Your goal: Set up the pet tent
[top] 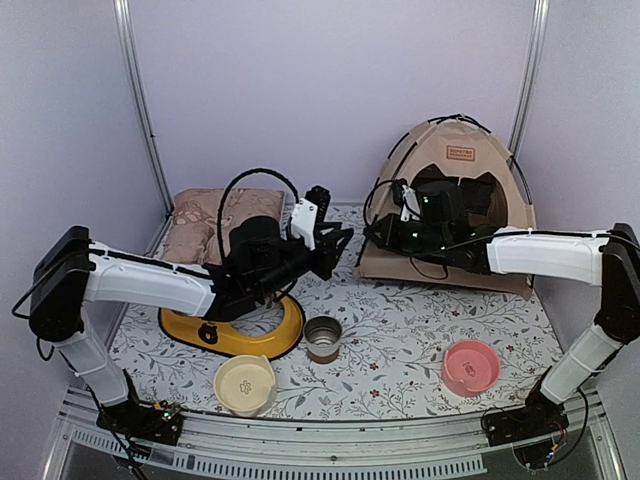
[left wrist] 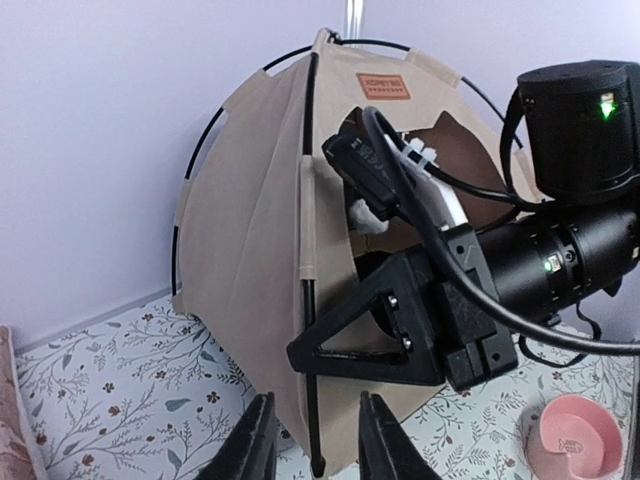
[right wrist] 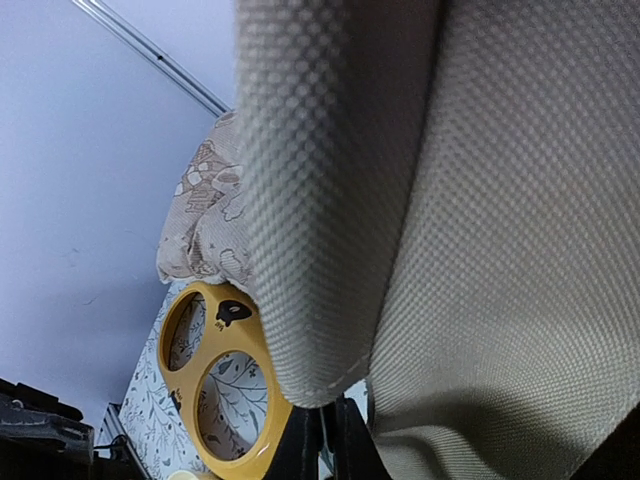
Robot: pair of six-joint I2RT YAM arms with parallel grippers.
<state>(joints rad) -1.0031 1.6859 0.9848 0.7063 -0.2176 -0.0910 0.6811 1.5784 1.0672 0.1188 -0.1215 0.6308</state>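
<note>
The tan pet tent [top: 455, 170] stands upright at the back right, with its black poles crossed over the top and a brown label [top: 460, 153]. In the left wrist view the tent [left wrist: 250, 230] fills the middle, with a white pom-pom [left wrist: 372, 222] by the doorway. My right gripper [top: 383, 236] is at the tent's front left edge; in its wrist view the jaws [right wrist: 325, 445] are nearly closed under a fold of tent fabric [right wrist: 330, 200]. My left gripper [left wrist: 318, 445] is open and empty, to the left of the tent.
A yellow two-hole bowl stand [top: 240, 340] lies at centre left, under my left arm. A metal cup [top: 322, 338], a cream bowl [top: 245, 385] and a pink bowl [top: 470, 367] sit near the front. A patterned cushion [top: 200, 225] lies at the back left.
</note>
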